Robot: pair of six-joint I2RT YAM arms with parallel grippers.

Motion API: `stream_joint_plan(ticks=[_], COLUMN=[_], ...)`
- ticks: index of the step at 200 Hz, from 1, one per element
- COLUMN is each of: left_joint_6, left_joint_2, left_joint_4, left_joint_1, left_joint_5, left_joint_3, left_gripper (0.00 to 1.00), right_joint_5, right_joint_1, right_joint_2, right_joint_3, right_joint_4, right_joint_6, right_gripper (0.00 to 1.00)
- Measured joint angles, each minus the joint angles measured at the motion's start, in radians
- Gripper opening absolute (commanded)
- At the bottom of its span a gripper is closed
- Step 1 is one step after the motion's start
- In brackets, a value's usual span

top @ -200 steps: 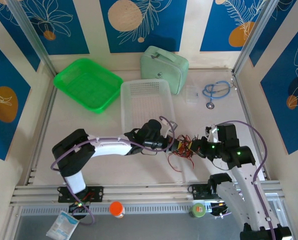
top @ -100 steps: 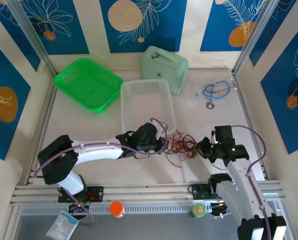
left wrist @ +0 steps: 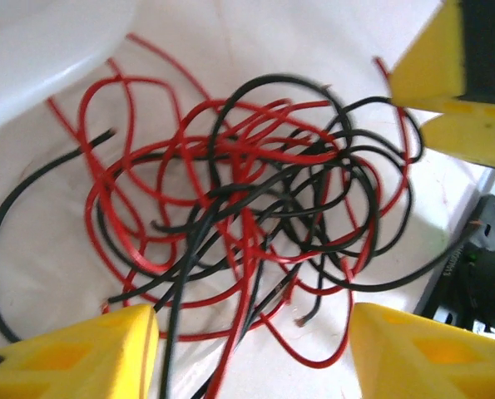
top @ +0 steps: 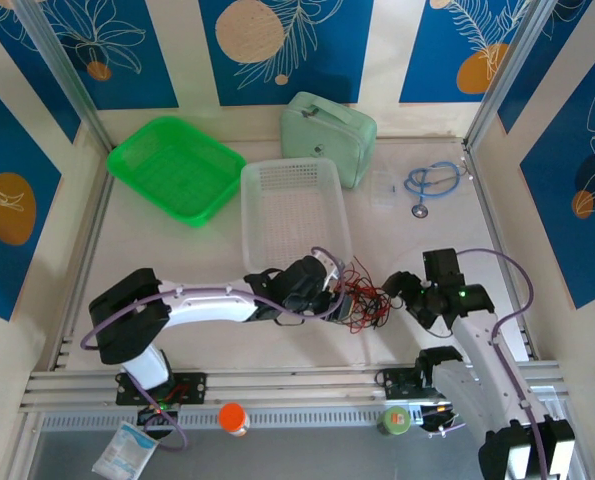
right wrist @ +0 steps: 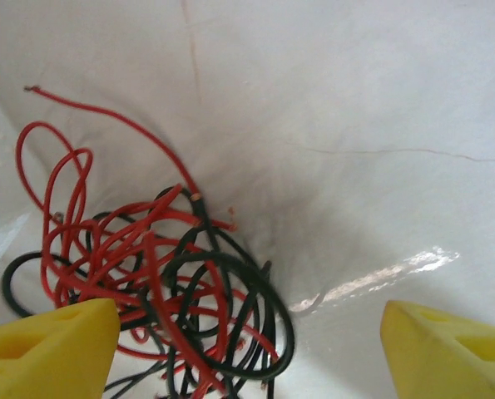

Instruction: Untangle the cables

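Looking at left end effector (left wrist: 251, 357) — spread open, nothing gripped. Same with right end effector (right wrist: 247, 353). Between them, cables (left wrist: 247, 208) in one red-and-black tangle on the table (top: 177, 250), just beside white basket (top: 247, 205).

The white basket (top: 247, 215) hems the cables (top: 362, 300) behind; bare table (top: 307, 348) lies nearer.

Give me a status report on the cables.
Left gripper open, right gripper open, nothing held. Cables: one red-black tangle between them. White basket close beside.
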Motion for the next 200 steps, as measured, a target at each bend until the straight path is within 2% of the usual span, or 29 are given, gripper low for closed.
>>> stream_joint_plan(ticks=[73,107,129,157,179,200], left_joint_6=[-0.001,-0.001,-0.003,-0.011,-0.026,-0.038], left_joint_2=[0.113,0.159,0.18,0.21,0.223,0.232], left_joint_4=[0.002,0.011,0.037,0.079,0.119,0.147], left_joint_1=[-0.003,-0.003,-0.003,-0.003,-0.003,-0.003], left_joint_5=[-0.005,-0.016,-0.024,-0.038,-0.048,-0.063], left_joint_3=[0.035,0.035,0.035,0.035,0.035,0.035], left_gripper=[0.81,0.81,0.77,0.68,0.59,0.43], right_joint_5=[0.179,0.209,0.208,0.208,0.204,0.188], right_joint_1=[0.33,0.356,0.349,0.322,0.28,0.227], right_joint_2=[0.255,0.34,0.378,0.404,0.398,0.364], right_joint_3=[0.151,0.153,0.141,0.113,0.079,0.039], right_joint_4=[-0.051,-0.04,-0.006,0.043,0.083,0.108], right_joint_6=[0.014,0.016,0.011,0.006,0.012,0.009], right_gripper=[0.85,0.81,0.75,0.56,0.3,0.04])
